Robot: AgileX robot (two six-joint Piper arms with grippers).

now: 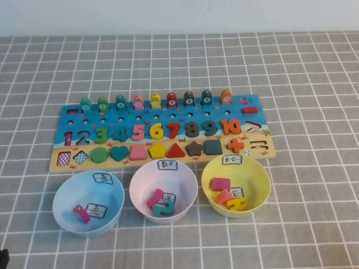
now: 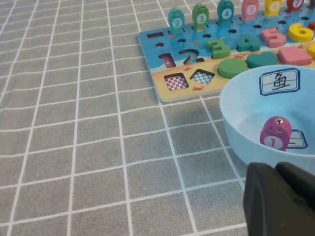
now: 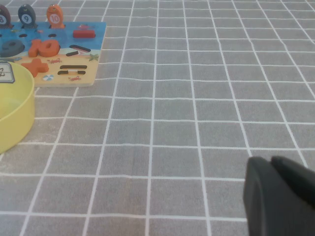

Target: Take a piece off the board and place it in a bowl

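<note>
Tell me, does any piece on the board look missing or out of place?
Yes. The fish row on the board starts at the teal fish marked 2; the pink fish marked 1 lies in the light blue bowl. The 1 slot is also empty. Left gripper is shut beside that bowl; right gripper is shut over bare cloth.

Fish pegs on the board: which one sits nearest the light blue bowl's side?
The teal fish numbered 2 at the left end of the back row on the board. The others run rightward, away from the light blue bowl.
</note>
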